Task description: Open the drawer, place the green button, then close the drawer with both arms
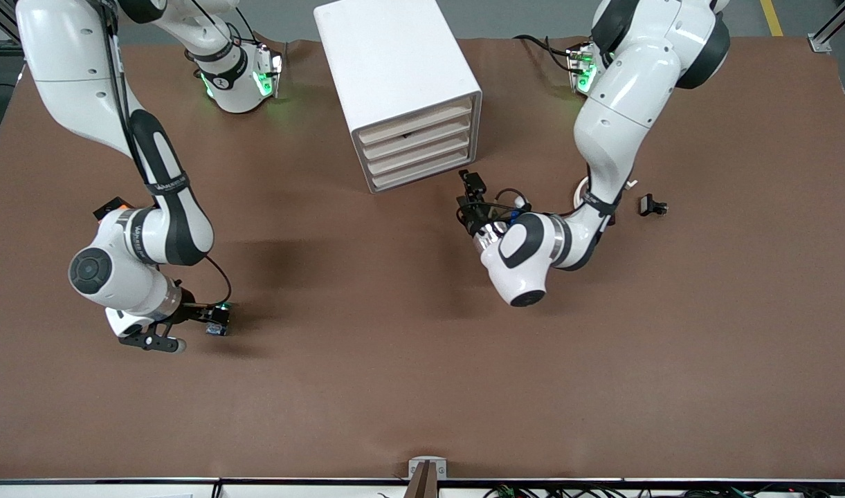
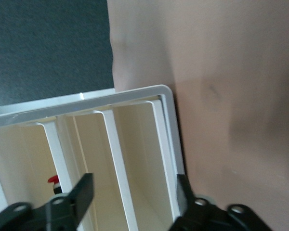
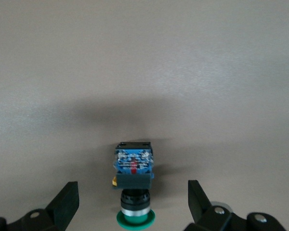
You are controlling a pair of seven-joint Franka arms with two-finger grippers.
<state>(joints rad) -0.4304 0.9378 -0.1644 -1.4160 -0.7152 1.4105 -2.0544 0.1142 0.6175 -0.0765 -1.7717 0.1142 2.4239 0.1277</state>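
The brown table point(image 1: 422, 387) carries a white cabinet point(image 1: 394, 76) near the robots' bases, with four cream drawers stacked in its front; all four look pushed in, and which one is the task's drawer point(image 1: 414, 126) I cannot tell (the point marks the top one). The left arm point(image 1: 619, 117) reaches down in front of the cabinet, toward its own end of the table. Its left gripper point(image 2: 135, 192) is low before the drawer fronts with the fingers spread wide, holding nothing; in the left wrist view the cabinet's corner and cream panels fill the space between the black fingers point(image 2: 84, 190). The right arm point(image 1: 159, 207) bends down at its own end of the table, much nearer to the front camera than the cabinet. The right gripper point(image 3: 133, 202) is spread open around the button point(image 3: 134, 185), which lies on its side on the table (green cap toward the gripper, blue body away); the fingers do not touch it. A small black clip point(image 1: 652, 205) lies beside the left arm.
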